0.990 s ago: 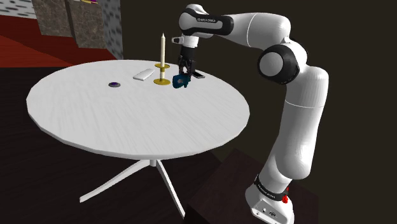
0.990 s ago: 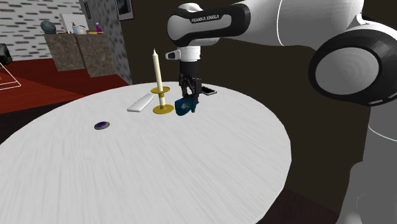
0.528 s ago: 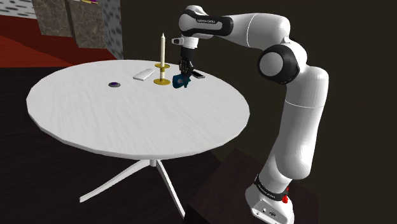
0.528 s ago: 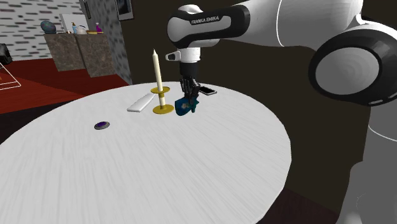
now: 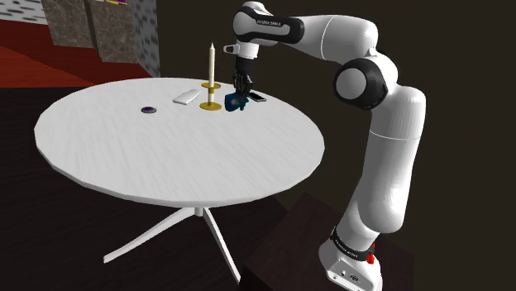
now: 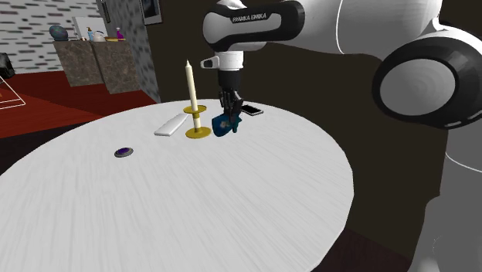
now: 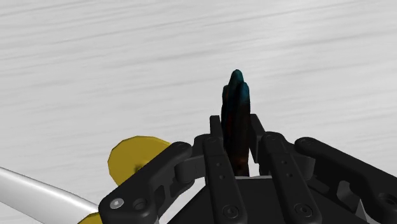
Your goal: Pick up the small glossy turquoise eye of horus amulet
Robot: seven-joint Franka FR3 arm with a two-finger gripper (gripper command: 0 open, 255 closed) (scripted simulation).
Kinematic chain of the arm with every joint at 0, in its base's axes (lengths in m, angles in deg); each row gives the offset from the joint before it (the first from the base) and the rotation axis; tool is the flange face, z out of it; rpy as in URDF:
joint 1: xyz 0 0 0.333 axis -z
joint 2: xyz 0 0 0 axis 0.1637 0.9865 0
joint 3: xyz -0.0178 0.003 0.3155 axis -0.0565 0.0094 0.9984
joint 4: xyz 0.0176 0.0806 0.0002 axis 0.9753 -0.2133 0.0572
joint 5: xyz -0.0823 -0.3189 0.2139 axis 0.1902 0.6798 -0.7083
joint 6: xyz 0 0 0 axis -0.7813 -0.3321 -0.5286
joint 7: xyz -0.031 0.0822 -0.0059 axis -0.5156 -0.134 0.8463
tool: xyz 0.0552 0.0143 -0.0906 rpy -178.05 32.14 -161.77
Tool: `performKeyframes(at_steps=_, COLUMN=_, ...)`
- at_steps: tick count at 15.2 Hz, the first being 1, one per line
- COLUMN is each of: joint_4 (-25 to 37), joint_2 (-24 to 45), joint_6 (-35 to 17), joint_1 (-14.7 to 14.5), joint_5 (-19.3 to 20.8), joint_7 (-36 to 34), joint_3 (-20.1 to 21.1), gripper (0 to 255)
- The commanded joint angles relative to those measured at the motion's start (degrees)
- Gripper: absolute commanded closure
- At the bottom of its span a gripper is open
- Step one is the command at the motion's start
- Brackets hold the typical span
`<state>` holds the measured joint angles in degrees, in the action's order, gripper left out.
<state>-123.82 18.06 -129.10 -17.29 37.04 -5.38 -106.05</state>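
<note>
Firmly clamped between the two narrowly parted fingers of the black gripper (image 6: 227, 117), the amulet (image 7: 237, 111) is a thin, glossy, dark turquoise slab with a rounded tip, seen edge-on. It hangs low over the round white table (image 5: 165, 157) with its finely streaked top, just beside a yellow candle holder (image 6: 198, 132) bearing a slim cream candle (image 6: 188, 81).

Tall candlestick (image 6: 191, 104) stands just beside claw (image 6: 227, 120).
</note>
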Motion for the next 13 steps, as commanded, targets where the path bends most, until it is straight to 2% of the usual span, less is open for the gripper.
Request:
performKeyframes(at_steps=1, joint_4=2.0, joint_2=0.4, joint_6=1.6, joint_1=0.1, joint_5=-0.1, joint_7=-0.1, joint_3=0.0, gripper=255)
performKeyframes(at_steps=11, joint_4=15.0, joint_2=3.9, joint_6=11.2, joint_1=1.6, joint_5=-1.4, joint_7=0.0, joint_3=-0.2, gripper=255)
performKeyframes(at_steps=13, joint_4=15.2, joint_2=4.0, joint_6=11.3, joint_1=1.7, joint_5=-1.4, joint_7=0.0, joint_3=-0.2, gripper=255)
